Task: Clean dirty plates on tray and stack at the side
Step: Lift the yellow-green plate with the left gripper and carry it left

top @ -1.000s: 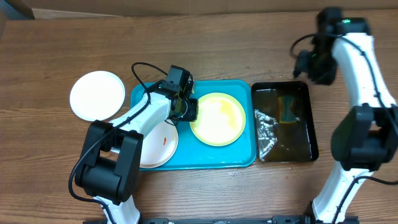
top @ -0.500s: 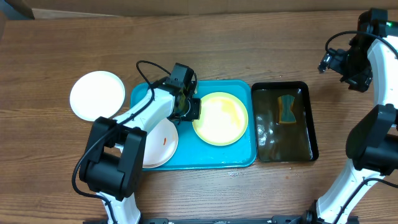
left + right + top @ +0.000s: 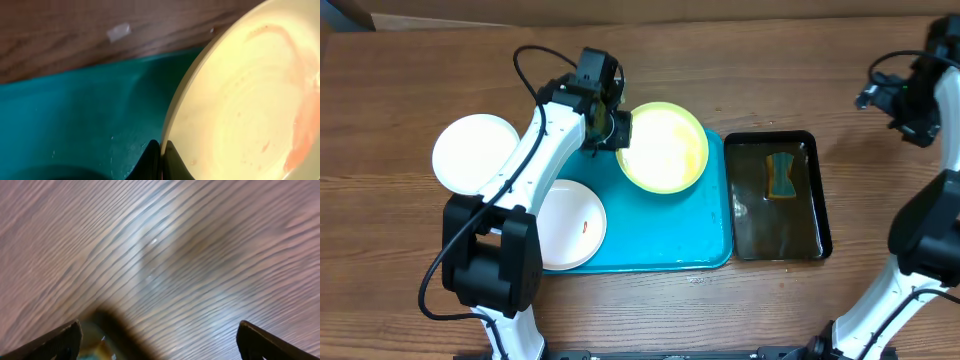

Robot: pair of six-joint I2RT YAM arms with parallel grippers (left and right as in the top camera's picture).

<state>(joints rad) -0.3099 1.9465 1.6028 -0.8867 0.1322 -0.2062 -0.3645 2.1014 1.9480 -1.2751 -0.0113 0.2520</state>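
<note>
Yellow-green plate point(image 3: 665, 148) is pinched at its rim by the left claw point(image 3: 617, 128), whose jaws are pressed tight on the edge. The plate is held partly over the far rim of the tray point(image 3: 670, 245) and partly beyond it. Orange smears point(image 3: 300, 130) are seen across its face in the left wrist view, so it is judged not yet cleaned. On the tray's near-left corner a smeared white plate point(image 3: 570, 225) is lying, overhanging the edge. Left of the tray, on the bench point(image 3: 720, 60), a clean-looking white plate point(image 3: 475, 153) is set down, apparently the first of the stack. Right of the tray, the sponge point(image 3: 781, 175) is lying in the black tray point(image 3: 770, 134) of water. Further right, the right claw point(image 3: 160, 337) is spread wide over the wood, holding nothing. One plate is judged done, two left.
</note>
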